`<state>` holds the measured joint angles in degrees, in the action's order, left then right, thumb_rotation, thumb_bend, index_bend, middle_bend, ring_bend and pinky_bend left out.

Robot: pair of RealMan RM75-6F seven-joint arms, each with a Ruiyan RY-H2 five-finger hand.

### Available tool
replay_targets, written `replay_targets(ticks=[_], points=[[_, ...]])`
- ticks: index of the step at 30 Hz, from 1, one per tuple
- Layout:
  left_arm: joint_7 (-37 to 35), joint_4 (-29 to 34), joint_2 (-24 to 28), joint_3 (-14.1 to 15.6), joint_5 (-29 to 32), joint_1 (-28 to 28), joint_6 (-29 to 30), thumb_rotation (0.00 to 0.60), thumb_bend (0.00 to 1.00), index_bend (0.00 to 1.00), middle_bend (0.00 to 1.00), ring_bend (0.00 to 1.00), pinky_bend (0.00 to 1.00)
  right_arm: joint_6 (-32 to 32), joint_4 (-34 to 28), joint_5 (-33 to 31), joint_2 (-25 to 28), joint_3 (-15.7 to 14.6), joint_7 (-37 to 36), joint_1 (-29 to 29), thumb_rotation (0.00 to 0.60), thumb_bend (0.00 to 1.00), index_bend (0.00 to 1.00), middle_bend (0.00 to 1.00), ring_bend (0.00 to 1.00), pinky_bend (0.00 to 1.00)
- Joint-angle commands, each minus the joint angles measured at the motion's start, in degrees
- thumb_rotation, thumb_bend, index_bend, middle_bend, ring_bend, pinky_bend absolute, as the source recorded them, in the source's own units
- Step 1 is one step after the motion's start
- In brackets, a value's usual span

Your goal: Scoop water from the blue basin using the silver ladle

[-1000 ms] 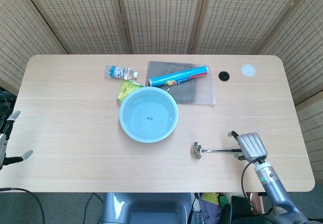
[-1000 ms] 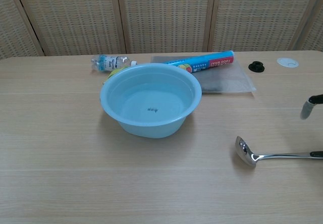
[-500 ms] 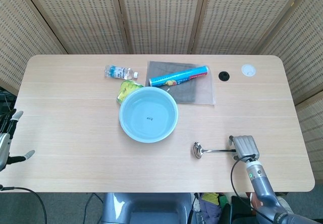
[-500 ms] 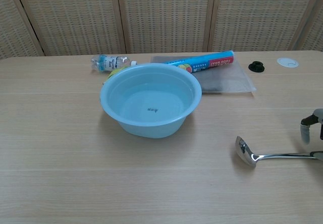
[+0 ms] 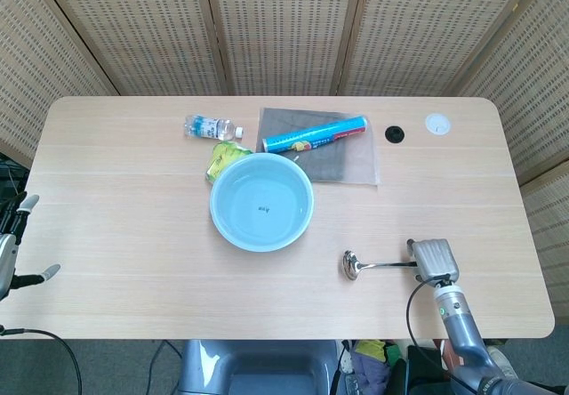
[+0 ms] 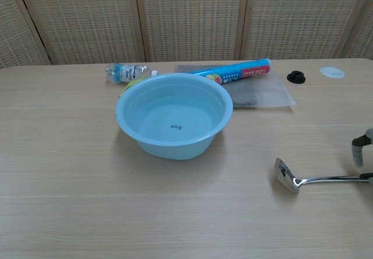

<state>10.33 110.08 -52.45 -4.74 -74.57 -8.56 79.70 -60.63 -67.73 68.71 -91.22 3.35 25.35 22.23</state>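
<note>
1. Ladle lies flat on the table, bowl end toward the basin, well apart from it and to its right.
2. Right hand sits over the ladle's handle end; whether it actually grips the handle, I cannot tell.
3. Left hand hangs off the table's left edge, fingers spread, holding nothing.
4. Basin holds water, mid-table.
5. Behind it: a bottle on its side and a blue roll across a grey mat.

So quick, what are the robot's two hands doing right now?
Left hand: open, fingers apart, holding nothing, at the table's left edge.
Right hand: on the ladle handle; a closed grip cannot be told.
</note>
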Motion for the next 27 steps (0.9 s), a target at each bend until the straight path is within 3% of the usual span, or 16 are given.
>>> replay_targets(ticks=[1,11,27], points=[[0.1,0.0,-0.1,0.0,-0.1,-0.1,-0.1,0.6,0.0,0.0,0.0,0.0,0.0,-0.2,0.5,0.4,-0.1,-0.4,-0.2,-0.4,0.6,0.31,0.47,0.97,1.0,1.0],[0.4,0.1,-0.2,0.2,-0.3,0.0,0.1,0.6,0.0,0.0,0.0,0.0,0.0,0.2,1.8,1.1,-0.8,-0.4,-1.0,-0.3,0.6,0.31,0.47,0.97,1.0,1.0],[0.3,-0.3,-0.2,-0.1,0.8,-0.4,-0.5,0.6,0.0,0.0,0.0,0.0,0.0,5.3,-0.6,-2.8,0.9,0.6,-0.4,1.0,0.6,0.31,0.47,0.97,1.0,1.0]])
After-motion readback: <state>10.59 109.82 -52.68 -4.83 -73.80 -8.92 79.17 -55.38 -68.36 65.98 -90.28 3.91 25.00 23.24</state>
